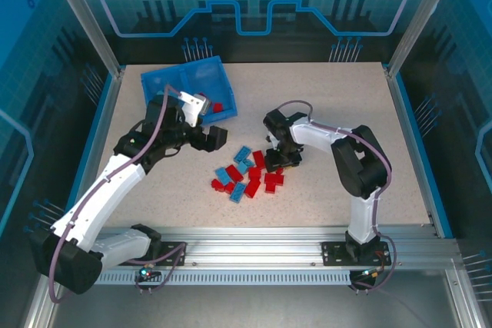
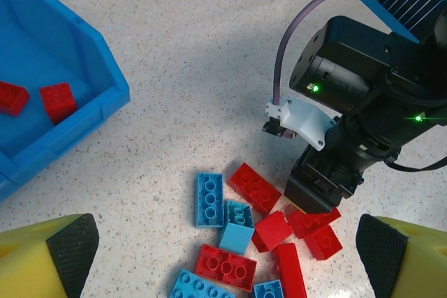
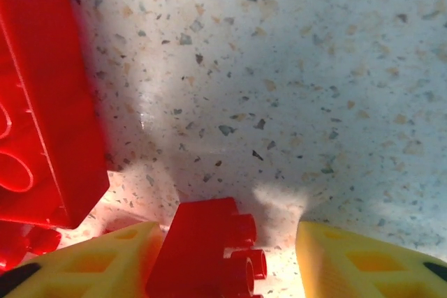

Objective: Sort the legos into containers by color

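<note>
Blue tray: two red bricks in its right compartment. Left gripper spread wide, holding nothing. Right gripper unclenched, straddling a loose red brick.

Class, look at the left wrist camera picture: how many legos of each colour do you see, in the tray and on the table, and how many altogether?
Red legos in the tray: 2
Red legos on the table: 6
Light blue legos on the table: 4
Total: 12, counting those partly cut off at the picture's edge.
</note>
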